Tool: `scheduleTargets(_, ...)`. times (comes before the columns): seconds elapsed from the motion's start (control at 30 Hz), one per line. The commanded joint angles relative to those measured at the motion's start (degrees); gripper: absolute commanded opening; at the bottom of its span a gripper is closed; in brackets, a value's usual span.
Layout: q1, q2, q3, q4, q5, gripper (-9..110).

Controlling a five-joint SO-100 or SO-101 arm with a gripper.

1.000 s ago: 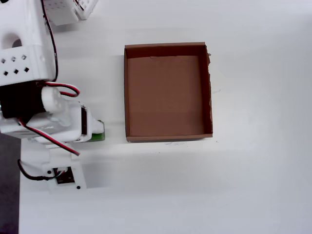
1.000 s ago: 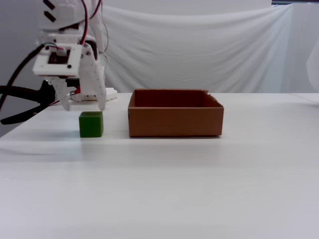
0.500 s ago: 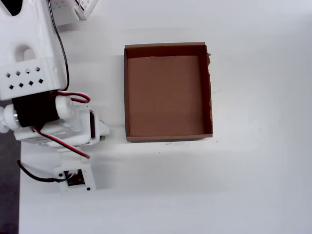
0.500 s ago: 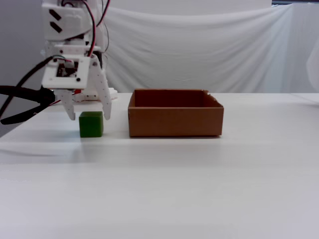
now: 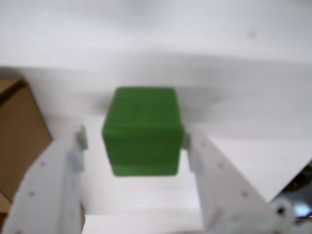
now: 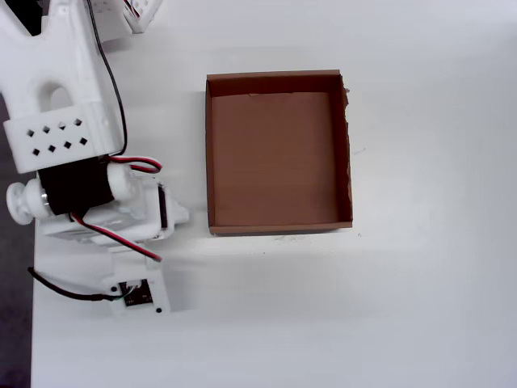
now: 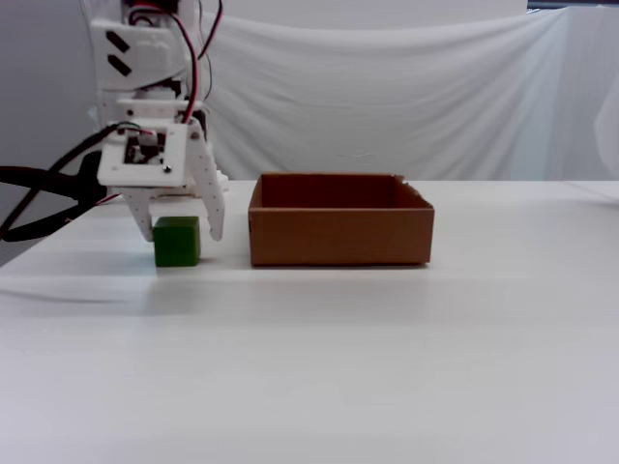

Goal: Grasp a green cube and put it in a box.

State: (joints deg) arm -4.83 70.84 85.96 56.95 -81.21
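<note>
The pincer [image 7: 181,232] is lowered over the green cube [image 7: 177,241] with its two white fingers partly open, one on each side of the cube. In the wrist view the cube [image 5: 143,130] sits between the fingers [image 5: 53,185]; the finger on the right of that view seems to touch the side of the cube or is just beside it, and the other finger has a small gap. So the pincer is released and is not grasping anything.

The green cube stands on the white tabletop [image 7: 387,367], just beside the box [image 7: 340,232], on the left of it in the fixed view. The box is a brown cardboard tray; in the overhead view its inside [image 6: 275,158] holds nothing and one wall has a ragged edge. In the overhead view the arm [image 6: 89,194] covers the cube completely. Red and black wires run along the arm. A white cloth hangs behind the box. I can read no writing.
</note>
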Motion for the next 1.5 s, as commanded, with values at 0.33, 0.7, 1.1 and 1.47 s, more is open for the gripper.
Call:
scheduleTargets(0.33, -0.88, 0.35, -2.11, -1.05, 0.18, 22)
scheduleTargets(0.7, -0.97, 0.88, -1.49, -0.79, 0.18, 20)
scheduleTargets(1.1, -1.49, 1.23, -0.35, -1.23, 0.70, 16)
scheduleTargets(1.47, -2.02, 3.78, 1.76, -2.72, 3.08, 15)
